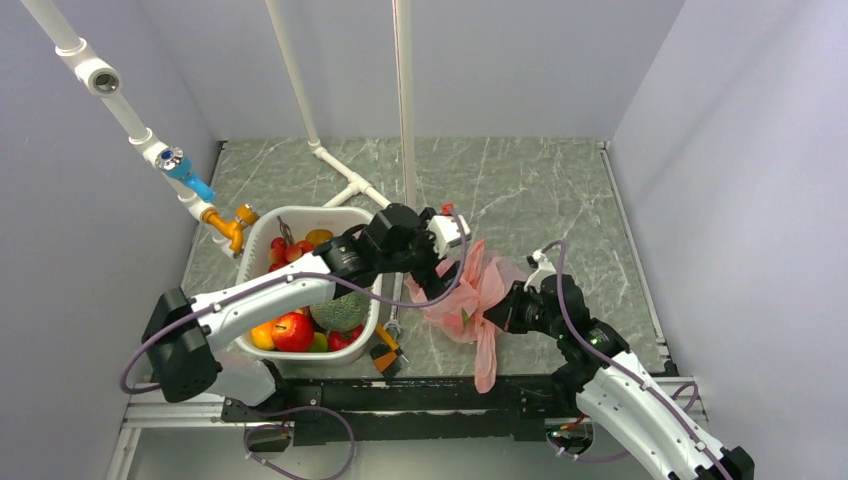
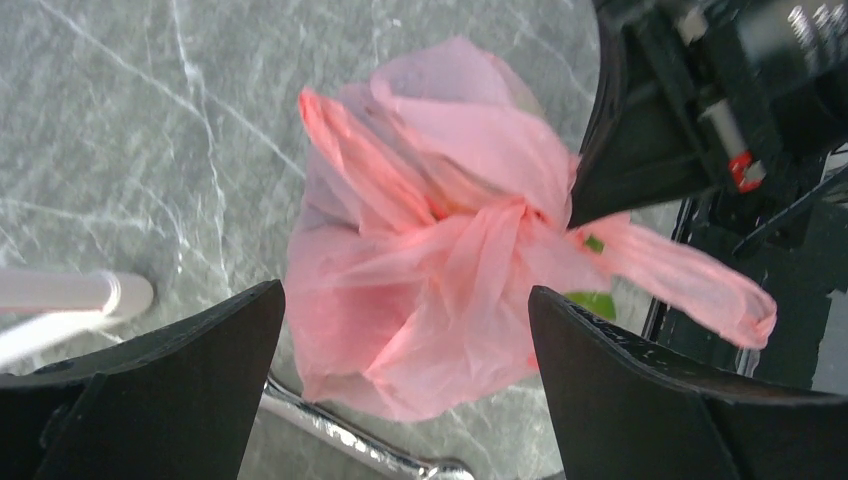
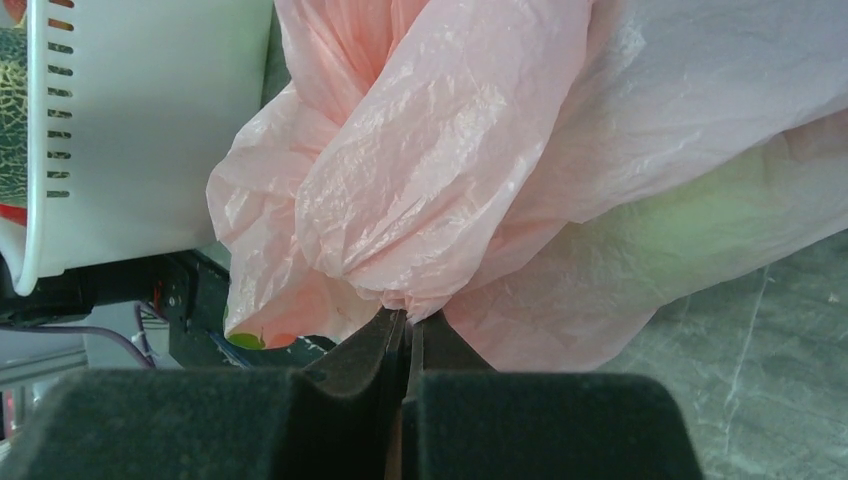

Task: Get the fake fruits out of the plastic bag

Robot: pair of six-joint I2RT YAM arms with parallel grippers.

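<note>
Right gripper [image 3: 405, 332], closest to the near edge, is clamped tight on a gathered fold of the plastic bag [image 1: 472, 285], which sits crumpled on the marbled table [image 1: 540, 185]. Of the fake fruits [image 3: 705, 205], only a pale green blur shows through the pink film. Left gripper [image 2: 405, 300] hangs above the bag, fingers spread wide, holding nothing. Beyond, to the left, stands a white basket [image 1: 300, 213] of fruit.

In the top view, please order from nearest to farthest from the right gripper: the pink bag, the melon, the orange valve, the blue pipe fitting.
1. plastic bag: pinched in the right gripper, at its left.
2. melon: in the white basket, farther left.
3. orange valve: past the basket's far left corner.
4. blue pipe fitting: farthest back and left.
</note>
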